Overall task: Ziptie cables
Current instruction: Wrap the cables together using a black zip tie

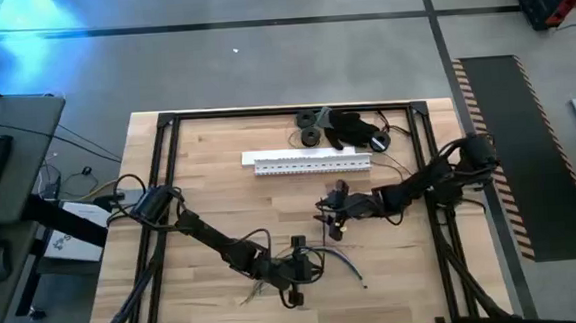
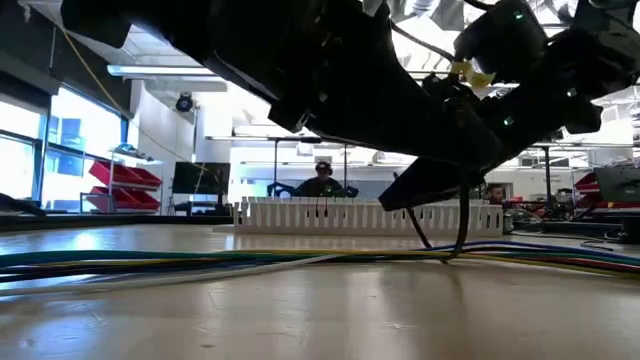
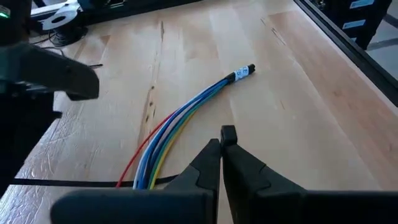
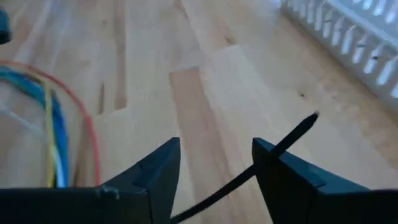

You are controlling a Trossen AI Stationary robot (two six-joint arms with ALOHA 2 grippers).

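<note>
A bundle of thin blue, yellow, white and red cables (image 3: 186,115) lies on the wooden table, its labelled end (image 3: 244,73) pointing away from my left gripper (image 3: 222,144). That gripper is shut just short of the bundle's middle (image 1: 344,263). A black zip-tie strap (image 3: 68,182) lies across the table under the cables. My right gripper (image 4: 216,155) stands open a little farther back (image 1: 327,217), beside the cables (image 4: 53,124). A black strap (image 4: 292,134) slants through its gap. My left gripper: the black strap on the table runs in behind one finger (image 3: 193,171), and I cannot tell whether the gripper touches it. My right gripper: the black strap lies against the upper inner edge of one finger (image 4: 268,152), without being pinched. Its free end (image 4: 313,117) sticks out past the fingers, above the table. Its other end leaves the picture.
A long white slotted duct (image 1: 311,162) lies across the table's far middle, with black parts (image 1: 344,128) behind it. A black frame rail (image 1: 164,189) borders the table. People (image 2: 322,180) sit in the room beyond. Bare wood stretches left of the duct.
</note>
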